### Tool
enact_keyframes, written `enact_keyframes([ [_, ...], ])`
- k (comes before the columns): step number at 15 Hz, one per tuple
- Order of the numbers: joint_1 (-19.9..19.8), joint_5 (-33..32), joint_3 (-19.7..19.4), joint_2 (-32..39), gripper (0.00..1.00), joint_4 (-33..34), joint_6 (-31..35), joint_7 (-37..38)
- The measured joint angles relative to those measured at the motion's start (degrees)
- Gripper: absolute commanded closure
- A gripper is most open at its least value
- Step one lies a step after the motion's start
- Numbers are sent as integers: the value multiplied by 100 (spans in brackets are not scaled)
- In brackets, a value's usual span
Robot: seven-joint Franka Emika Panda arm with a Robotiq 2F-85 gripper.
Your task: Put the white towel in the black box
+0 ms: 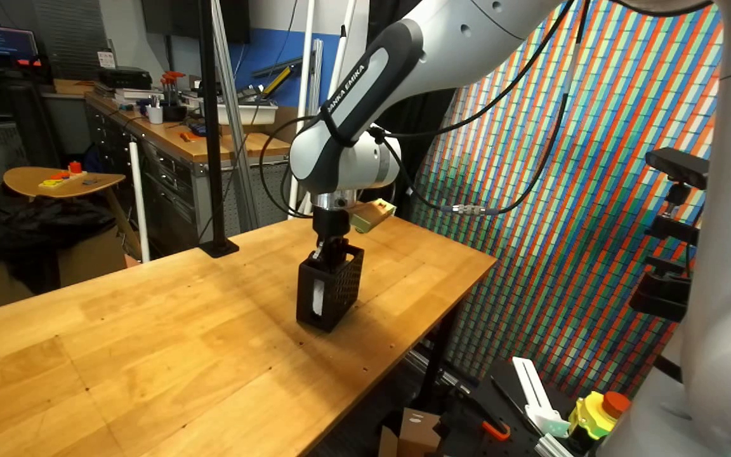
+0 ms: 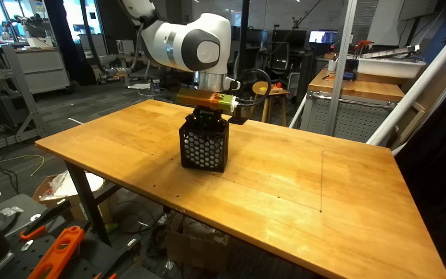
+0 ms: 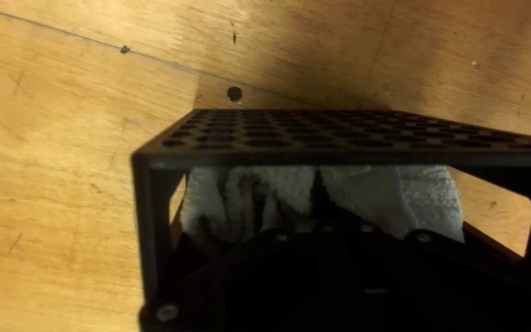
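Standing upright on the desk [image 2: 304, 217], the black box [image 1: 344, 289] contains the white towel [image 3: 288, 182], which lies inside in rumpled folds and shows pale through the side openings in both exterior views. Within the open top of the black box, the pincer [image 3: 325, 228] points downward, its jaws drawn together; their ends are hidden, so whether they grip the white towel cannot be told. Near the black box, a round hole [image 3: 234, 94] shows in the desk (wrist view).
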Motion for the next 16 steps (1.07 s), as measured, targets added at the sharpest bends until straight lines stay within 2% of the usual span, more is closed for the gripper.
enact_keyframes([
  [7, -89, -18, -60, -165, 99, -9, -9, 7],
  [16, 73, -421, -84, -962, 99, -119, -271, 500],
])
